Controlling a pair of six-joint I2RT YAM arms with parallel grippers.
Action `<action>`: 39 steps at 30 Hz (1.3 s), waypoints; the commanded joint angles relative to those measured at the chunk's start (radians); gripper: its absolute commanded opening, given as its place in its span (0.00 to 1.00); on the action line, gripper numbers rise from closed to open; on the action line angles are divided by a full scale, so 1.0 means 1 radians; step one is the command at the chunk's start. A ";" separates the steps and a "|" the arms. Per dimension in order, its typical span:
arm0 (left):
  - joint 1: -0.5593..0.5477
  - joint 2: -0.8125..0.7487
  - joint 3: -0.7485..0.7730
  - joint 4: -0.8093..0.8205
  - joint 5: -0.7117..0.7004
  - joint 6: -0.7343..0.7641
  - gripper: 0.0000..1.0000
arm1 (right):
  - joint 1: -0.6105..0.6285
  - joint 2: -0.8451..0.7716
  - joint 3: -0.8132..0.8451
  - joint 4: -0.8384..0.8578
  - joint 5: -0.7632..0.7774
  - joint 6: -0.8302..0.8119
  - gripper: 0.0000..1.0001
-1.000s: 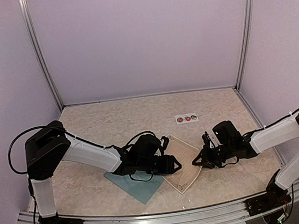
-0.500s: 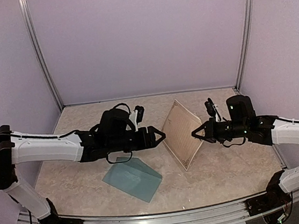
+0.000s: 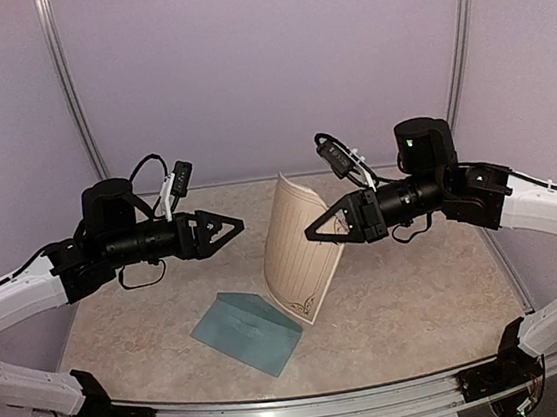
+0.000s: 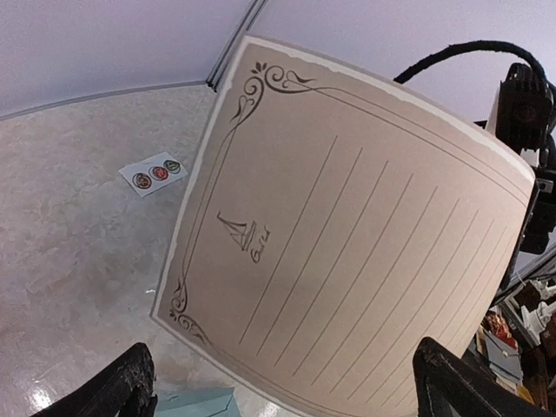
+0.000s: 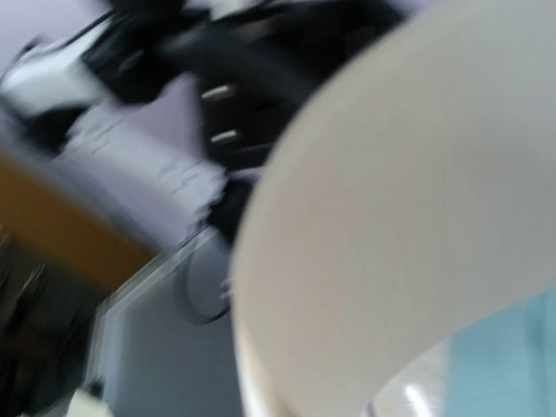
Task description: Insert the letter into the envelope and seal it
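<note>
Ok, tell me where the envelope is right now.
In the top view the envelope lies flat on the table, left of centre, beside the lower corner of the upright letter.

A white paper strip with three round stickers (image 4: 156,174) lies flat on the beige marble-patterned tabletop (image 3: 419,293), towards the back. Plain lavender walls (image 3: 263,69) enclose it, joined by upright silver metal corner posts (image 3: 75,101).
</note>
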 commanded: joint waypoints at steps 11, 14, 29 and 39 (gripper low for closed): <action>0.064 -0.171 -0.015 -0.174 0.289 0.154 0.99 | 0.088 0.058 0.118 -0.063 -0.205 -0.131 0.00; 0.089 -0.191 -0.023 -0.192 0.290 0.165 0.99 | 0.092 0.049 0.121 -0.072 -0.211 -0.139 0.00; 0.144 -0.181 -0.001 -0.196 0.487 0.190 0.99 | 0.099 0.008 0.107 -0.111 -0.227 -0.174 0.00; 0.170 -0.200 -0.039 -0.163 0.553 0.161 0.24 | 0.095 -0.003 0.102 -0.168 -0.076 -0.186 0.00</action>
